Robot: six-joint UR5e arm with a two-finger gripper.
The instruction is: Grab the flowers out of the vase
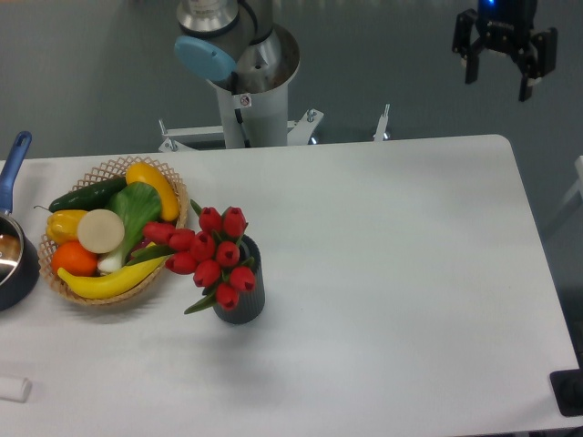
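The flowers (pixel 208 254), a bunch of red tulips with green leaves, stand in the vase (pixel 244 296), a small dark grey ribbed cylinder on the white table left of centre. The blooms lean left toward the wicker basket. My gripper (pixel 499 80) hangs at the top right, beyond the table's far right corner and far from the vase. Its two dark fingers point down with a gap between them, and it holds nothing.
A wicker basket (pixel 173 187) of fruit and vegetables sits right beside the vase on its left. A blue-handled pan (pixel 13 250) lies at the left edge. The arm's base (pixel 244 82) stands behind the table's far edge. A small white object (pixel 14 389) lies at the front left.
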